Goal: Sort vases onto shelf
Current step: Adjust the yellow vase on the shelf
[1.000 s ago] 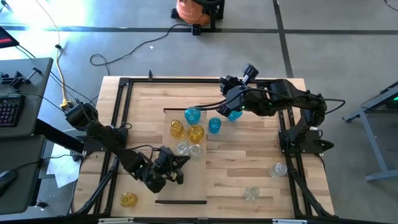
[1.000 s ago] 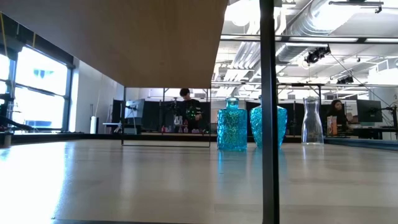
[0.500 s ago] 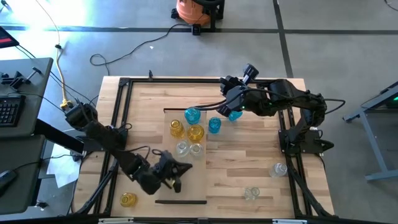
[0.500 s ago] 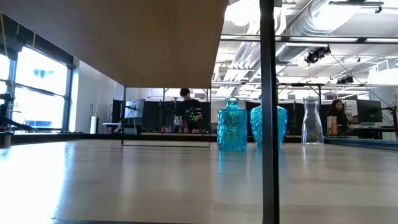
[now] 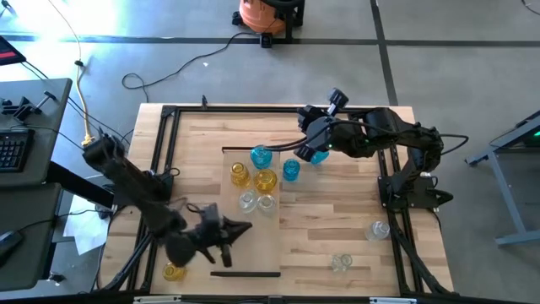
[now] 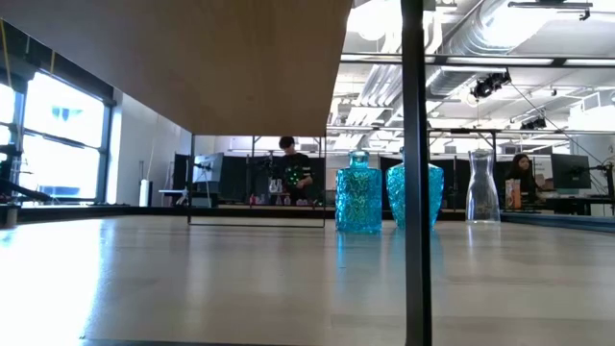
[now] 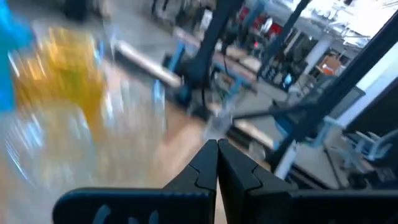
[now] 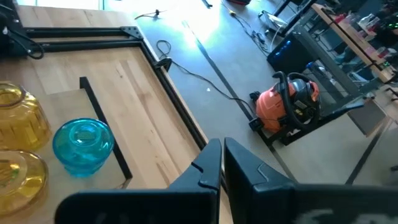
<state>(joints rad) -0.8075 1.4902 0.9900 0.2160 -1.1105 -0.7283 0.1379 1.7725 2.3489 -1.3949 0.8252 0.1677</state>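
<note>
Orange vacuum (image 8: 291, 102) shows in right wrist and high views.

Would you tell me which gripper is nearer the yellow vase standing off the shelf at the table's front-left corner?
Left. The left gripper hangs just beside the yellow vase, over the shelf; the right gripper is far off across the table.

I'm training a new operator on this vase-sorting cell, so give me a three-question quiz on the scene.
1. True or false: the right gripper has shut, empty jaws.
2. The vase off the shelf, near the left gripper, is: A blue, B yellow, C clear.
3. Fill in: the yellow vases standing on the shelf number ____.
Key: 1 true; 2 B; 3 two.
</note>
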